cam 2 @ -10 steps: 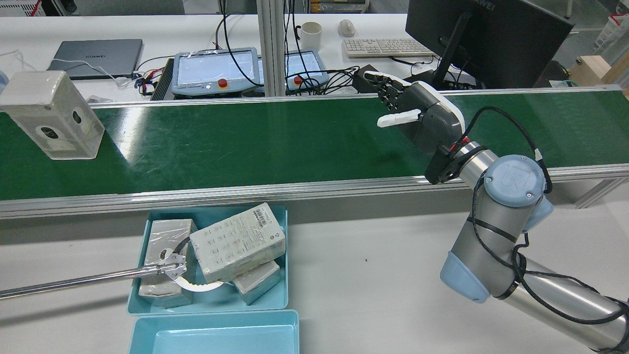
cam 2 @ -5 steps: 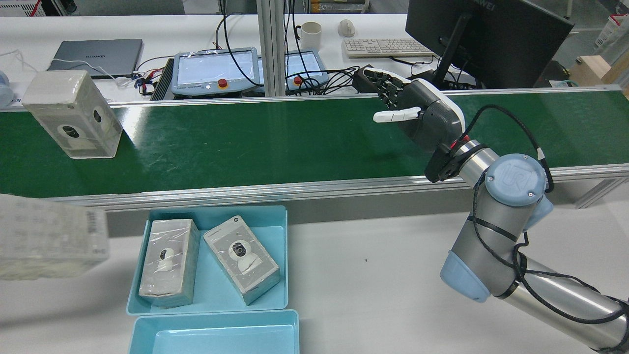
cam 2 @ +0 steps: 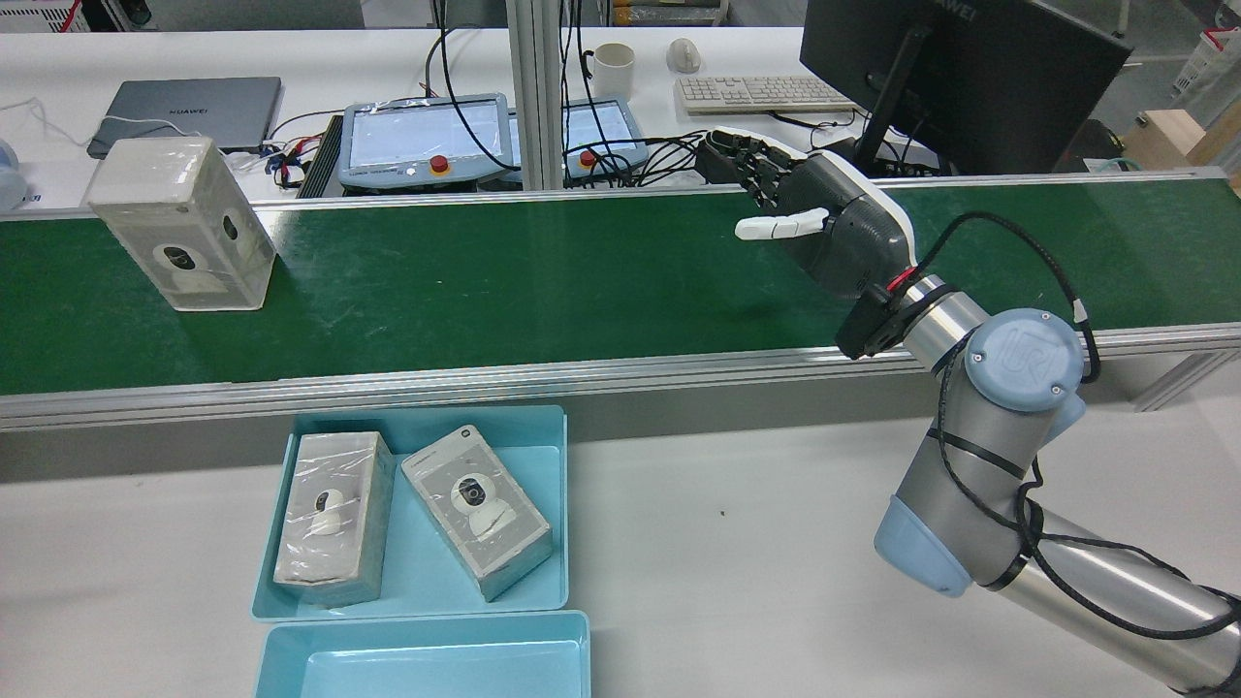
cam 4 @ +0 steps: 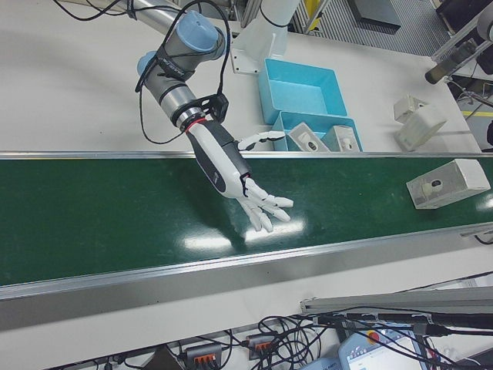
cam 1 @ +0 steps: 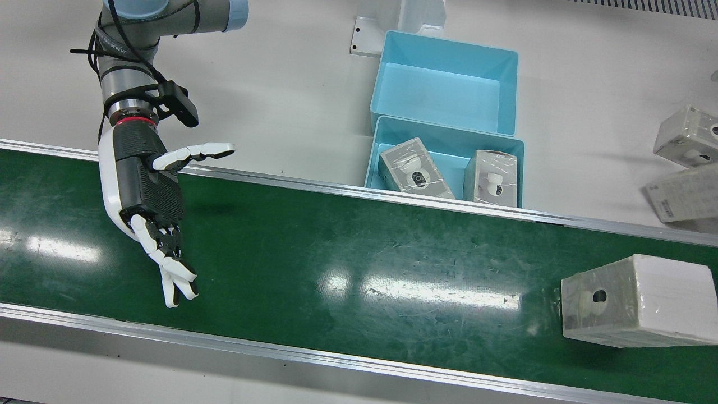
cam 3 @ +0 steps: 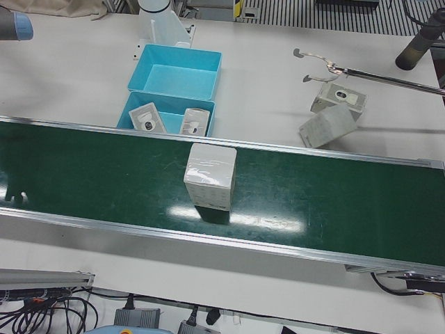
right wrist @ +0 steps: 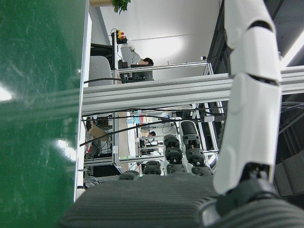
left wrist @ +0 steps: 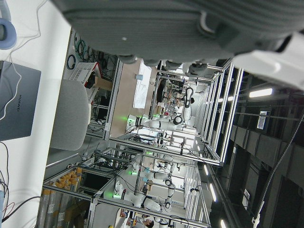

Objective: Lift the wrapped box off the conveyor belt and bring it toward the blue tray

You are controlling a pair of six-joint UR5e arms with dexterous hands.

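The wrapped box (cam 2: 184,237), white with a camera picture under clear film, stands upright on the green conveyor belt (cam 2: 543,281) toward its left end in the rear view; it also shows as box (cam 1: 634,308) and box (cam 3: 210,175). My right hand (cam 2: 824,223) hovers open over the belt's right part, far from the box, fingers spread toward the far rail; the front view shows the same hand (cam 1: 148,191) with nothing in it. The blue tray (cam 2: 422,572) beside the belt holds two wrapped boxes. Of my left hand (left wrist: 180,28) only the grey palm, fingertips and white thumb show.
An empty second blue tray (cam 2: 427,659) adjoins the first. Two more boxes (cam 3: 338,97) lie on the table beyond the belt's end, a long grabber tool held above them. Behind the belt stand teach pendants (cam 2: 427,141), a monitor (cam 2: 960,68) and cables.
The box has ridden the belt to the right in the rear view. A grabber tool lifted a third box out of the tray and away to the left. My right hand stayed about where it was.
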